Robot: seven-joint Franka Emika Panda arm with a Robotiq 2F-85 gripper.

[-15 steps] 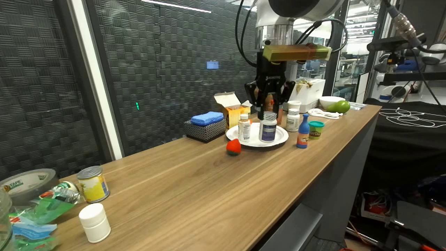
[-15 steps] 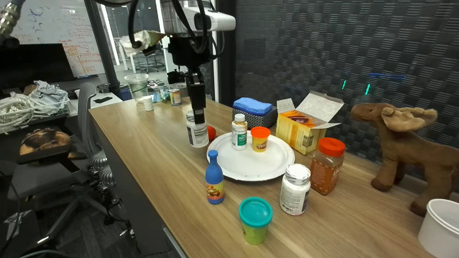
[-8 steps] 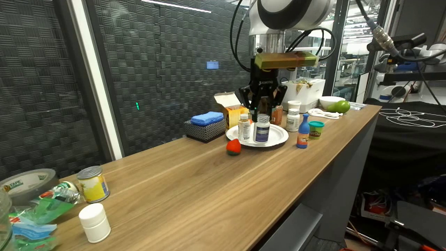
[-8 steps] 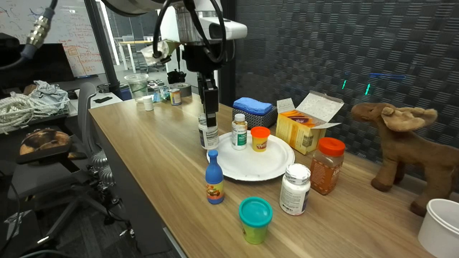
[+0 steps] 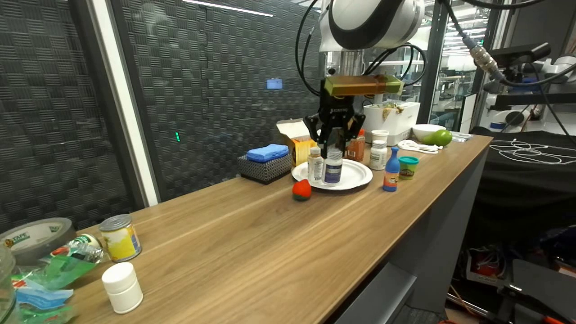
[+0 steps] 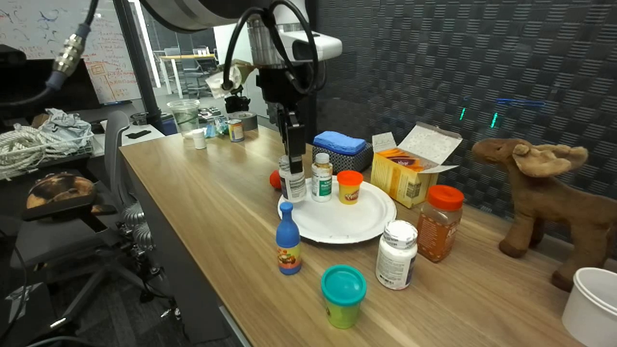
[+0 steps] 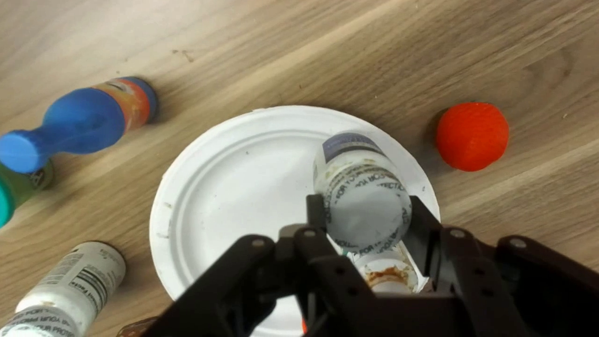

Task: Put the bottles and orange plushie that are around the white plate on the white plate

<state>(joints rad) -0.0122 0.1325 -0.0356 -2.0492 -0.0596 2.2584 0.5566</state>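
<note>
Wood-grained counter [image 5: 234, 234], with a dark textured wall [image 5: 234, 103] behind. Gripper [image 7: 367, 210] grasping the purple-labelled bottle [image 5: 332, 175] by its cap, the jaws spread only to the cap's width. Bottle white, nearly upright, print ringing the cap; it lies over the white plate [image 7: 234, 196] near the rim, contact undeterminable. Arm [image 5: 362, 18] overhead, wrist pointing down. Green-labelled bottle [image 6: 319, 185] beside it on the plate; orange plushie [image 7: 472, 136] and another white bottle [image 6: 396, 260] on the counter nearby.
</note>
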